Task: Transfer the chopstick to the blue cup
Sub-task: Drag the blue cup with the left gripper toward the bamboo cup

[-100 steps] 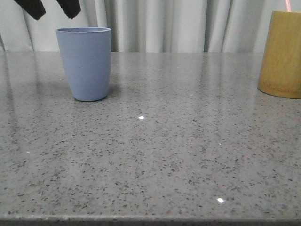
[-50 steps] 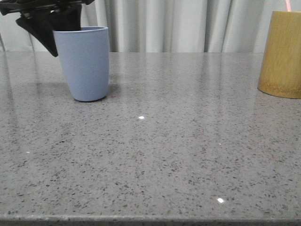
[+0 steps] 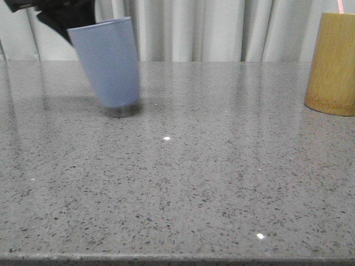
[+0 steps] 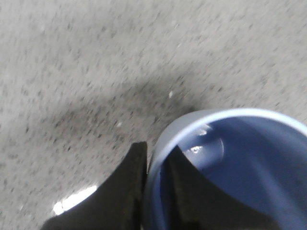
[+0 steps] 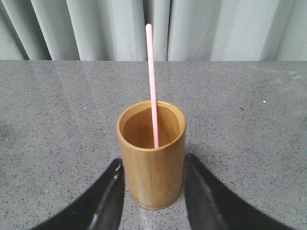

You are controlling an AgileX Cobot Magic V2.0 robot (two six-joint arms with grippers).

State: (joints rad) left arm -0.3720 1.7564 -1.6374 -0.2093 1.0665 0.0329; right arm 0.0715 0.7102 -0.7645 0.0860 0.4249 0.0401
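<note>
Two cups stand out on the speckled grey table [image 3: 183, 183]: one blue cup [image 3: 108, 61] and one bamboo cup [image 3: 334, 64]. One pink chopstick [image 5: 152, 81] is visible; it stands upright inside the bamboo cup, its top rising well above the rim, its lower part hidden within. Two claws are in view.

Left of the bamboo cup and well apart from it, the blue cup is tilted, its rim leaning away from the bamboo cup and its base lifted just off the table above a dark shadow. Its inside looks empty in the left wrist view. The left claw [image 4: 152, 184] reaches down to the blue cup's rim at the side farthest from the bamboo cup and is clamped on the wall, one finger inside and one outside.

The right claw [image 5: 152, 191] is level and faces the bamboo cup, spread wide, one dark finger on each side of the cup's lower part. Whether the fingers touch the cup is not clear. A pale curtain [image 3: 211, 30] hangs behind the bamboo cup.
</note>
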